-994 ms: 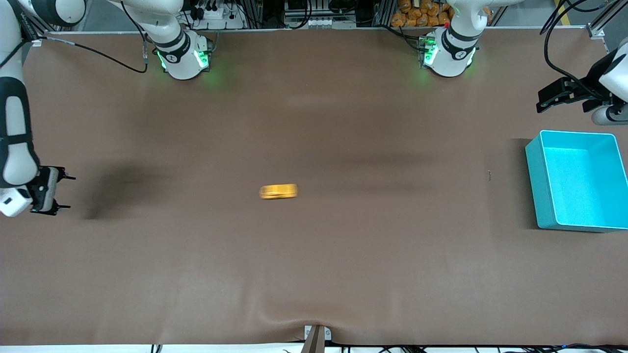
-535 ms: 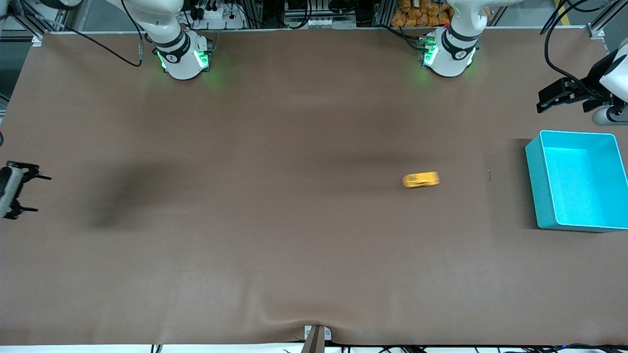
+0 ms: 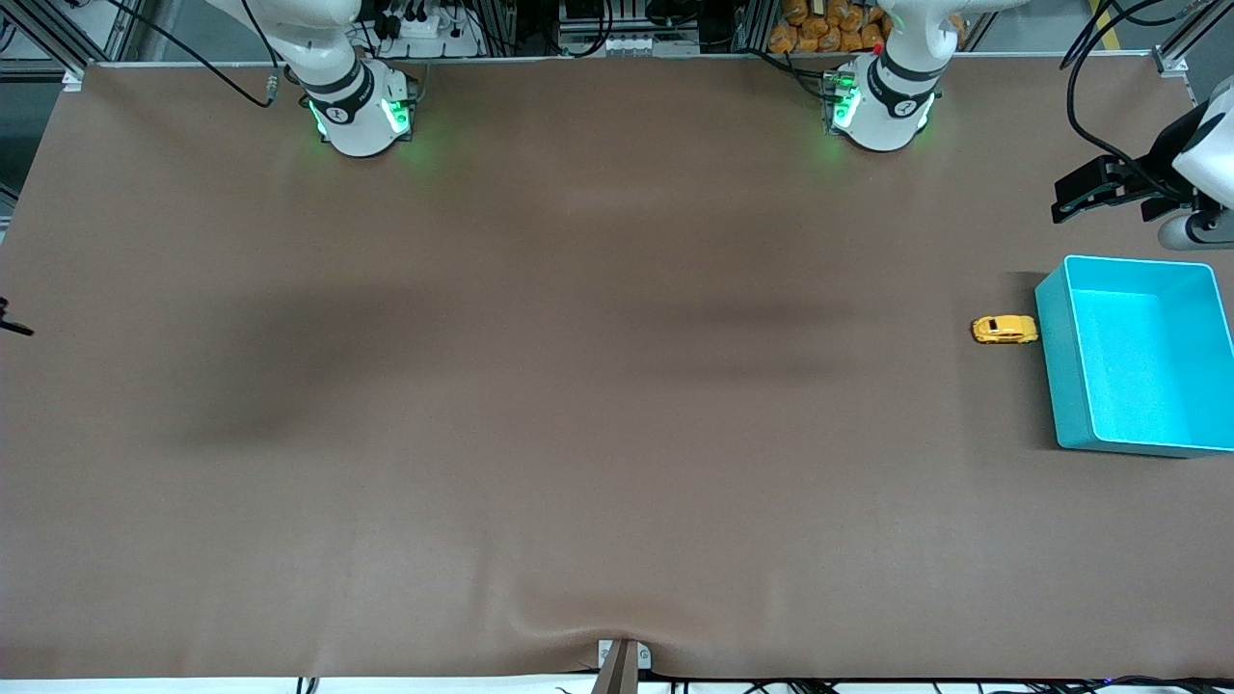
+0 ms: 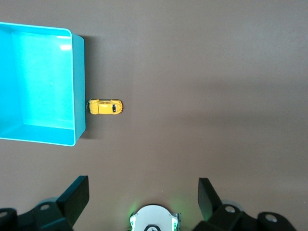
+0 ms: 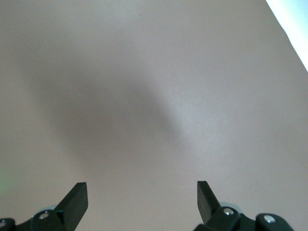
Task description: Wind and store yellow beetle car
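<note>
The yellow beetle car (image 3: 1005, 330) sits on the brown desk (image 3: 578, 434), its nose against the outer wall of the turquoise bin (image 3: 1060, 386). We see our left claw (image 3: 1099, 188) up in the air at the left arm's end of the desk, fingers (image 4: 74, 197) spread wide and empty, with the car and the bin below it. Our right claw (image 5: 142, 199) is also wide open and empty, over bare desk at the right arm's end, well apart from the car.
</note>
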Motion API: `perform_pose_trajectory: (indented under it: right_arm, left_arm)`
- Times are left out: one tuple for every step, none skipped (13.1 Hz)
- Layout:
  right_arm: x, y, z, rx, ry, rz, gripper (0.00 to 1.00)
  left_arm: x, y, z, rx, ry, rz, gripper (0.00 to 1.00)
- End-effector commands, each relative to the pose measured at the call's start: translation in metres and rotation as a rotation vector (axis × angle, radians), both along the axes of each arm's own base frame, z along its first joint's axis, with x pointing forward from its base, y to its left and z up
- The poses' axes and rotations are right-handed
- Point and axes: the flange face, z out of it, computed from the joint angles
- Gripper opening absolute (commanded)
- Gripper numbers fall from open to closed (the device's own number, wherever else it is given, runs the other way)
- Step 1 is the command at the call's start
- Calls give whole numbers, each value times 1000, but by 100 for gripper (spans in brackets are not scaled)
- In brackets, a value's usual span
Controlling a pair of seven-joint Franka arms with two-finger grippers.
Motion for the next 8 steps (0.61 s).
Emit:
perform_pose_trajectory:
  right_arm:
    - [1,31,42,24,33,-96,100]
    - [-1,51,62,23,31,-177,100]
    - [-8,68,88,21,-4,-208,100]
    - [-9,85,100,19,-11,-252,100]
    - [-10,104,111,21,-16,-312,100]
    - [-16,117,125,23,-27,-364,100]
    - [-20,132,135,24,-30,-430,100]
    - [-26,145,148,30,-38,-499,100]
  left_arm:
    - [-1,1,-10,-3,22,37,100]
    - [0,2,-27,12,44,113,100]
    - [2,2,-43,32,48,203,100]
    - [3,2,-60,49,47,296,100]
    - [3,2,-79,62,47,361,100]
    - [4,8,-97,73,47,424,100]
    - [5,24,-113,90,33,499,100]
    - [5,34,-132,96,20,572,100]
